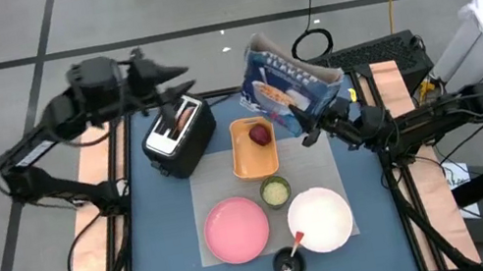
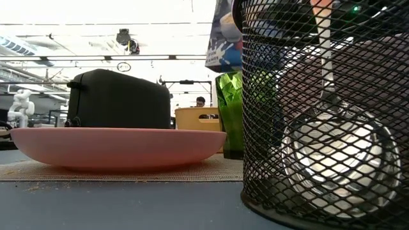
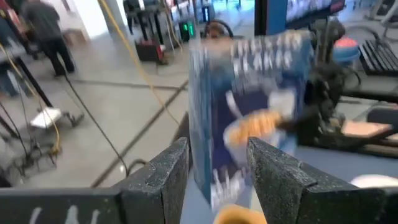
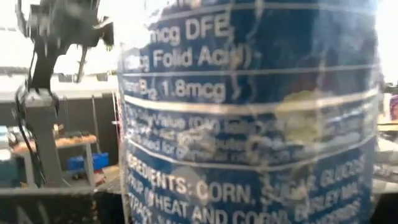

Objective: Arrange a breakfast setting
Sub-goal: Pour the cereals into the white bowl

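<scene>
The right gripper point(image 1: 313, 131) gripped the blue cardboard cereal box point(image 1: 289, 92), tilted above the orange rectangular tray point(image 1: 253, 156). The left gripper point(image 1: 180, 70) hung open over the toaster point(image 1: 178, 135). Pink plate point(image 1: 235, 229) and white bowl point(image 1: 320, 218) sat placed; toast remained unserved.

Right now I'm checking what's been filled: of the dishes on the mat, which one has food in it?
The orange tray: a dark-red fruit lies in it. The pink plate and white bowl are bare.
</scene>
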Available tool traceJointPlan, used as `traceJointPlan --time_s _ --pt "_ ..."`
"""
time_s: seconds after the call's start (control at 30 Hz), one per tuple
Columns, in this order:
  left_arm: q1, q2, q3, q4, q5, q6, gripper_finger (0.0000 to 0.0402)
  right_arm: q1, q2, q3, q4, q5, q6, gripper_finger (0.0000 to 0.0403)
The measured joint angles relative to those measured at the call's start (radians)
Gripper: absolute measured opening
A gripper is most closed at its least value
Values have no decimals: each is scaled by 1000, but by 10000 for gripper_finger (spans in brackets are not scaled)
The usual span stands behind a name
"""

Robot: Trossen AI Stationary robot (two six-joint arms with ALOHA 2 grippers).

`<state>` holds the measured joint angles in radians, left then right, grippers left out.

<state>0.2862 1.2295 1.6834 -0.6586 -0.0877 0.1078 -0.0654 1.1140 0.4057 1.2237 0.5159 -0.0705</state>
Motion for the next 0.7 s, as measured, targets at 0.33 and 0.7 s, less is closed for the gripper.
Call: traceJointPlan --time_s 0.33,0.7 --pt "-72 -332 -597 384 8 -117 170 0 -62 0 41 -188 146 212" --pt "-140 -282 -1184 1400 9 -227 170 -1 -61 0 131 -288 216 212"
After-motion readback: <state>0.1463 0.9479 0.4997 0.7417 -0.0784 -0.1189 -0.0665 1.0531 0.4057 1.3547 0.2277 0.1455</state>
